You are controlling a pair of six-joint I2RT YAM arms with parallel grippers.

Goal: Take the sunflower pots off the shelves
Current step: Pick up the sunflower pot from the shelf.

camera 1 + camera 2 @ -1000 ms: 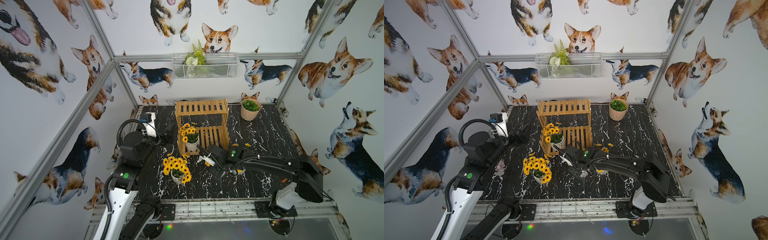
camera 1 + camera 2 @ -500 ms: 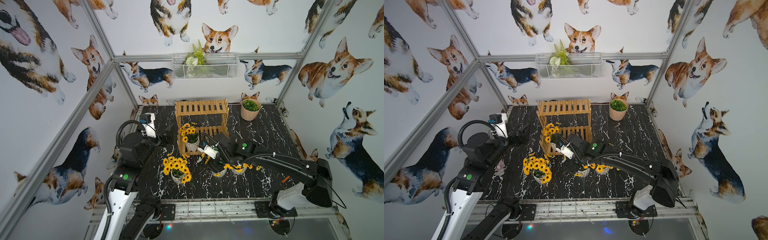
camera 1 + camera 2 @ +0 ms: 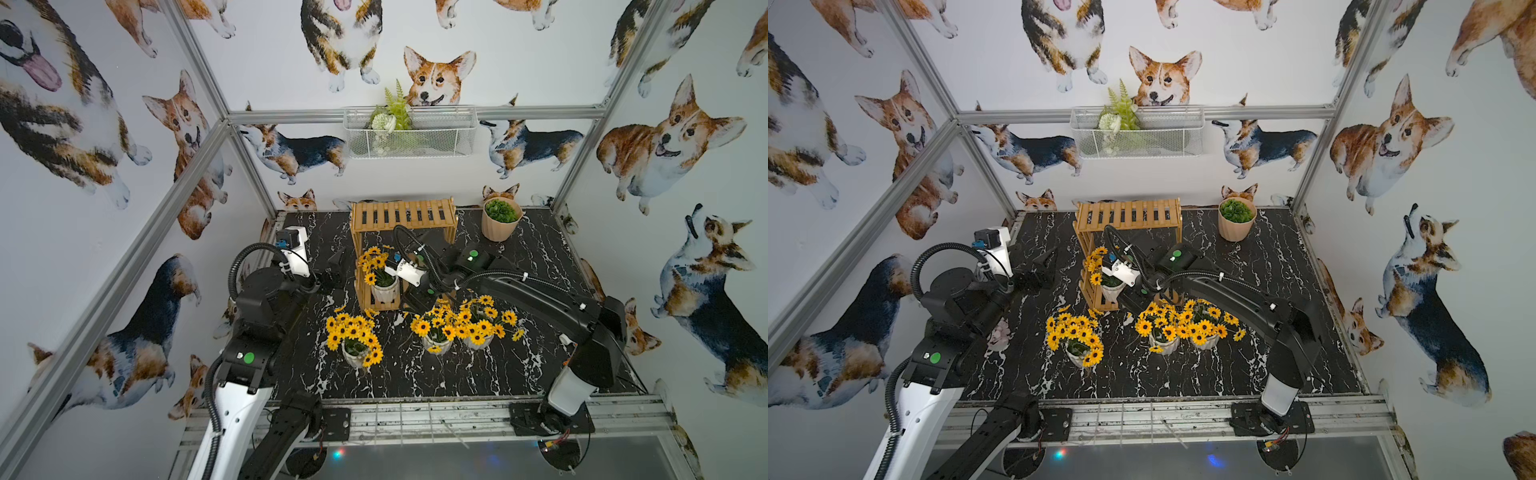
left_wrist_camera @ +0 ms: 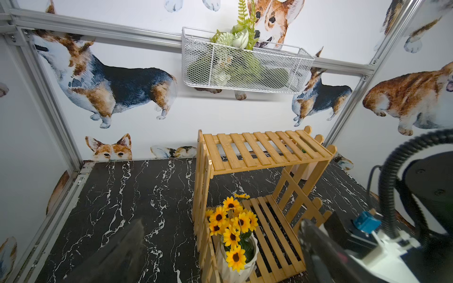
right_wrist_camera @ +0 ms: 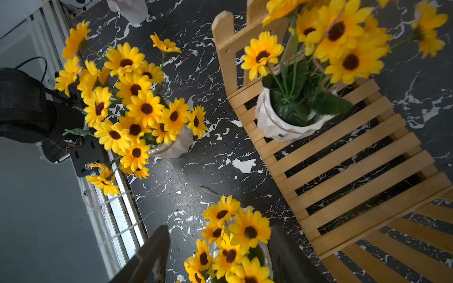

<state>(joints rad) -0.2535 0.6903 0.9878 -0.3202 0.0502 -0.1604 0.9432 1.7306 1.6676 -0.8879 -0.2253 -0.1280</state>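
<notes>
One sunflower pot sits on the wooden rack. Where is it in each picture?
Top view: pot near centre, low in the rack.
Top view: pot just left of centre, low in the rack.
Left wrist: pot on the rack's bottom slats.
Right wrist: pot on the slats, at one end.
Shared landmark: the rack.

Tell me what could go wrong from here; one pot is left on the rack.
1. The open right tool sits over the middle table pot, blooms between its fingers; a sideways move could snag and tip it.
2. The last pot sits at the end of the rack, beside the side slats; a wide grasp might catch them and drag it.
3. The right arm runs close by that table pot and its neighbour; lowering it could knock them.
</notes>
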